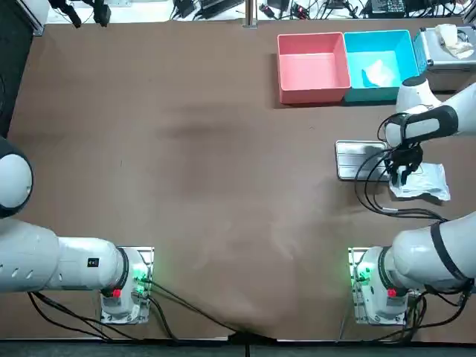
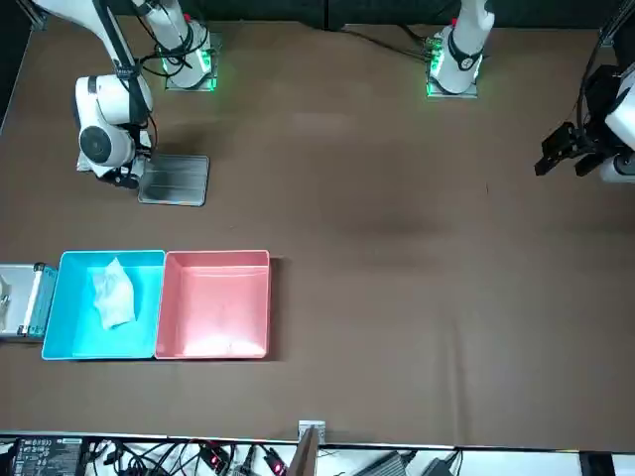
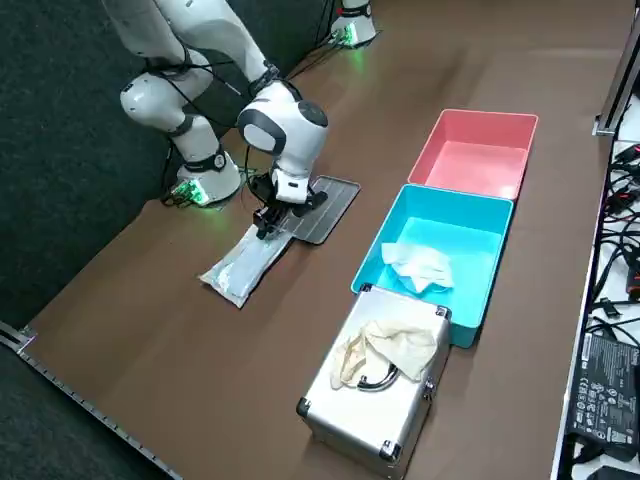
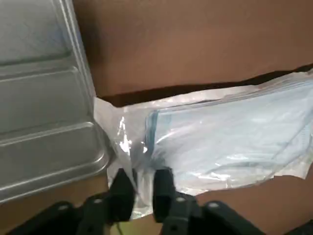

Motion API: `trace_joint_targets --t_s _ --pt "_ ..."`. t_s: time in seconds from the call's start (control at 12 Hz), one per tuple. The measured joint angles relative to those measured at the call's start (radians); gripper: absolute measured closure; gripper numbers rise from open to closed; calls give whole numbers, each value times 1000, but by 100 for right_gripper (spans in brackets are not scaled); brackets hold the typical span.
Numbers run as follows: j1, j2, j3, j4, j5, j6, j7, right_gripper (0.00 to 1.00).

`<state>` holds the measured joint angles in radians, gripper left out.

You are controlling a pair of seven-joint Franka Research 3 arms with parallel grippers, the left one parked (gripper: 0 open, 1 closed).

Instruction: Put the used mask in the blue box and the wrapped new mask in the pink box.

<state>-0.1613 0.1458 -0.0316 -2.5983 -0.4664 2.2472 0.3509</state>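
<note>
Light: bright and even on the brown bench, coming from above.
Shadows: a soft dark patch on the middle of the bench; a thin dark strip under the far edge of the wrapped mask.
Glare: white shine on the mask's plastic, right by the right tool that pinches its edge.
Glow: small green lights at the arm bases.
Blur: the wrist view is soft, and the tool's fingers are fuzzy.

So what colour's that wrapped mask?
Pale blue; right wrist view, with right gripper pinching the wrapped mask.
</note>
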Motion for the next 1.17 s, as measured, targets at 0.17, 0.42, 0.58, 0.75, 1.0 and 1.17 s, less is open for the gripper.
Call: trace_joint_targets --t_s 0.17,0.42,0.58,0.75,1.0,1.17 --pt "0 0 0 2 0 0 0 98" --pt "2 -8 4 6 0 -16 2 98" --pt "6 -34 7 15 0 -67 5 98" --pt "25 -89 11 33 10 -154 5 98" --pt "80 -206 16 97 111 -317 -1 98" --pt "133 -257 20 188 201 -424 -8 98"
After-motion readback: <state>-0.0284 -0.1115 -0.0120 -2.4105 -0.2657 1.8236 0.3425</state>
